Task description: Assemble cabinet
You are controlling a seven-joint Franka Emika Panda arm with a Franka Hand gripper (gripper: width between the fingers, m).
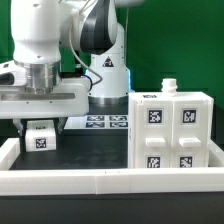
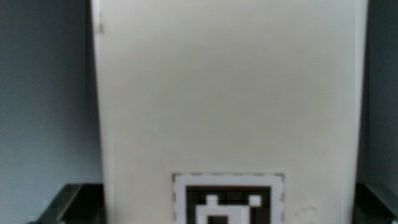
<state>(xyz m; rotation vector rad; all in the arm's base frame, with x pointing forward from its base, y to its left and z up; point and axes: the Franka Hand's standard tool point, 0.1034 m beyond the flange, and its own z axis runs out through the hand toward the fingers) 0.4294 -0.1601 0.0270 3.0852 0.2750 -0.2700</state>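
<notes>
white front rail (image 1: 110, 180), jaws flanking small tagged panel (image 1: 40, 137), grip unclear, cabinet (image 1: 172, 130) well apart, open table (image 1: 95, 152) between

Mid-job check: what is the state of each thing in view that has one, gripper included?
gripper: over the small white part, jaws either side of it; whether they grip it, cannot tell.
small white part: under the gripper, tag facing the exterior view.
cabinet: upright, two tagged fronts showing, apart from the gripper.
small white peg: standing on the cabinet's top.
marker board: lying flat behind.
</notes>
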